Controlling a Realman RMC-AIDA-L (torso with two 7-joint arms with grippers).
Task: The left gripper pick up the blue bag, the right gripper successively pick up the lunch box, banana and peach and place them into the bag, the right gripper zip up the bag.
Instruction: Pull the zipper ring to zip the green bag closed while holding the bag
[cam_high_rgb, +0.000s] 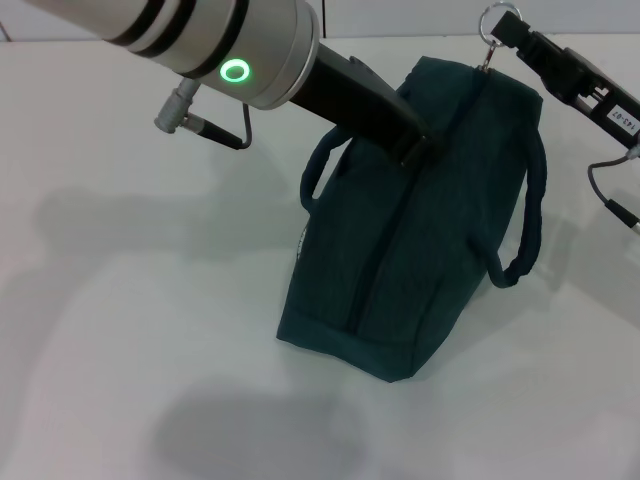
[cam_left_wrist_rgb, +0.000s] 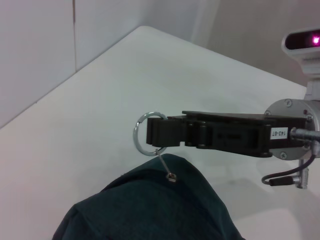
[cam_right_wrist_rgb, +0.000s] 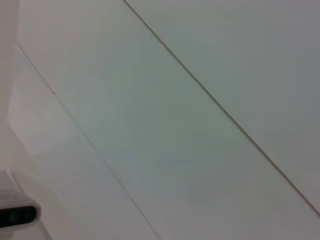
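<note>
Head view: you see the blue bag standing on the white worktop, its top seam closed along its visible length and its handles hanging at either side; the left gripper reaches in from your left and sits on the top of the bag near the seam, seemingly to steady the fabric against the pull, though you cannot tell whether its fingers are closed on cloth; the right gripper has its fingers closed on the ring zipper pull at the far end of the bag, so that the slider can be drawn along the seam; the left wrist view confirms the ring clamped in those fingers, with its thin link running down to the bag; lunch box, banana and peach are nowhere visible, presumably inside; judge the zipping nearly or fully complete.
</note>
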